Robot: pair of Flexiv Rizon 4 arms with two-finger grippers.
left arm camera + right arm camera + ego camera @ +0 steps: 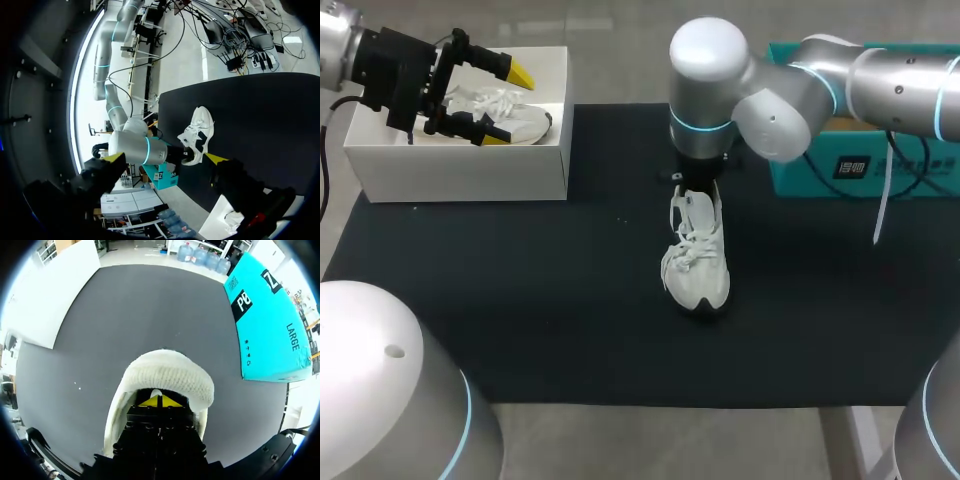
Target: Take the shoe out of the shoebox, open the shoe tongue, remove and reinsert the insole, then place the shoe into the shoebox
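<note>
White sneaker (697,262) out on mat (520,300) centre | right gripper (160,401) tips together inside collar | left gripper (508,106) spread over shoebox (460,170) at 10 o'clock | insole work, reboxing pending

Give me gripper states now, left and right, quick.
Left gripper: open, holding nothing, above the shoebox.
Right gripper: shut, tips inside the shoe at its heel opening; whether it grips anything cannot be told.

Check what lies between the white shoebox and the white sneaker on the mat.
Head view: only bare black mat between white cardboard shoebox and white laced sneaker.
</note>
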